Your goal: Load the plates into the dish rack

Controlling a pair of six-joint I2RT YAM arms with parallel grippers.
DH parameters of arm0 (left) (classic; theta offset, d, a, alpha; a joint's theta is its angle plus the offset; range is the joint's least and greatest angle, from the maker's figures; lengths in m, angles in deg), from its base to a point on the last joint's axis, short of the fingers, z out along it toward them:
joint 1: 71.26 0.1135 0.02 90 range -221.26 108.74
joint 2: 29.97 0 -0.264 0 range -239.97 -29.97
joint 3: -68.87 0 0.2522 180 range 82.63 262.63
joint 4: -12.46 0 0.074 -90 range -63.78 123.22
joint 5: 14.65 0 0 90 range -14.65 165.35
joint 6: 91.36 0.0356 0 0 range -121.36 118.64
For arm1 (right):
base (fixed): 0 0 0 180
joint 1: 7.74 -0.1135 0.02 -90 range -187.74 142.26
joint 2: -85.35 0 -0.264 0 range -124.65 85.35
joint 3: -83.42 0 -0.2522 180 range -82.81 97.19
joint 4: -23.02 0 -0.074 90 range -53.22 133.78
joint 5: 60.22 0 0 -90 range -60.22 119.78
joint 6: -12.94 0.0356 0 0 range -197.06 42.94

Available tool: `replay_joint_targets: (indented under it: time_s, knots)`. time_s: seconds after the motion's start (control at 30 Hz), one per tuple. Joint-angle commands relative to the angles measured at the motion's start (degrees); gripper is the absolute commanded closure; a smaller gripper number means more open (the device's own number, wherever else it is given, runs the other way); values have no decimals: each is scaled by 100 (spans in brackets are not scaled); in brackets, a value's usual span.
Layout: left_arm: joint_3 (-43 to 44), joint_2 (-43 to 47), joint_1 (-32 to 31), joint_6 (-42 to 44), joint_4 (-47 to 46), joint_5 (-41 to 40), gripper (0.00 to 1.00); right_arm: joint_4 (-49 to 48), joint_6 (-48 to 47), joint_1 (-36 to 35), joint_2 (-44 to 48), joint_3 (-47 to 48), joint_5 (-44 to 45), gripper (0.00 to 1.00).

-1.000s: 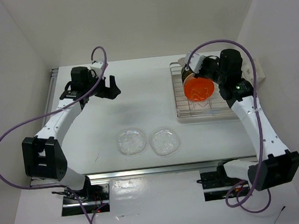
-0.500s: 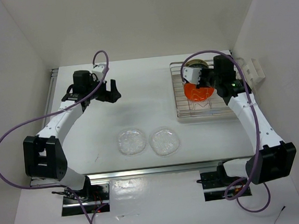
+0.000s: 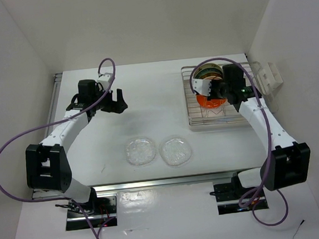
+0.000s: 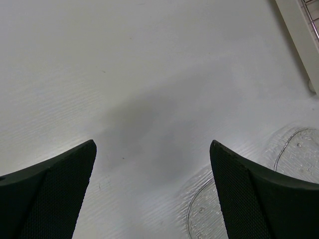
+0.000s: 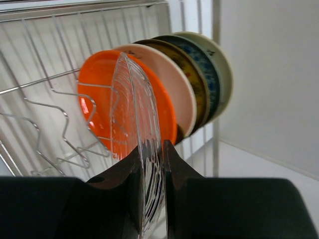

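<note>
right gripper (image 5: 150, 152) pinches a clear plate (image 5: 135, 107) edge-on, perhaps touching the orange plate (image 5: 97, 97)

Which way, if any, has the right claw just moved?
Yes: the claw, gripping a clear glass plate, came down toward the silver wire dish rack.

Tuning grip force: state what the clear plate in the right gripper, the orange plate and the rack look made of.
Clear plate: glass or clear plastic, see-through, ribbed, glinting. Orange plate: glossy, opaque; glazed ceramic or plastic. Dish rack: thin shiny wire, likely metal.
</note>
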Motion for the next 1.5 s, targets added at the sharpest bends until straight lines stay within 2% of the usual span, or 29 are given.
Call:
replay_joint_targets:
  time_s: [0.0,0.37,0.43,0.47,0.53,0.57,0.6,0.63,0.67,0.77,0.97,1.1,1.23,1.43,1.47]
  knots:
    - [-35,216,80,-102,-163,60,0,-114,107,17,-120,-119,-168,100]
    - [-289,453,81,-347,311,289,0,-710,265,70,-401,-444,-72,99]
    - [-395,559,81,-541,460,289,0,-791,658,70,-453,-444,-72,87]
    - [-526,681,81,-620,609,289,0,-792,826,70,-454,-349,-124,76]
    - [-807,822,81,-970,672,219,0,-792,1660,70,-515,-147,-299,61]
    - [-948,910,81,-1137,672,158,0,-618,2011,70,-568,150,-439,41]
    - [-1089,1111,81,-1513,672,79,0,-503,2380,70,-568,310,-580,32]
    - [-1229,1200,81,-1673,602,78,0,-380,3089,70,-629,451,-929,28]
    - [-1509,1279,81,-1823,549,78,0,-187,3383,70,-630,661,-1133,26]
    - [-1914,1420,81,-2237,373,139,0,-185,4508,70,-630,785,-1756,23]
    - [-2267,1192,81,-2395,452,464,0,-1361,6572,70,-366,733,-2522,23]
    - [-2635,1192,81,-2509,260,553,4,-1819,7050,-185,-418,803,-2594,25]
    - [-2979,1192,81,-2563,49,789,11,-1820,7235,-316,-682,1066,-2646,26]
    - [-3401,1192,-42,-2738,-303,851,15,-1951,7358,-422,-1016,1252,-2849,28]
    - [-3402,1192,-42,-2739,-373,912,19,-2039,7428,-423,-1016,1304,-2849,28]
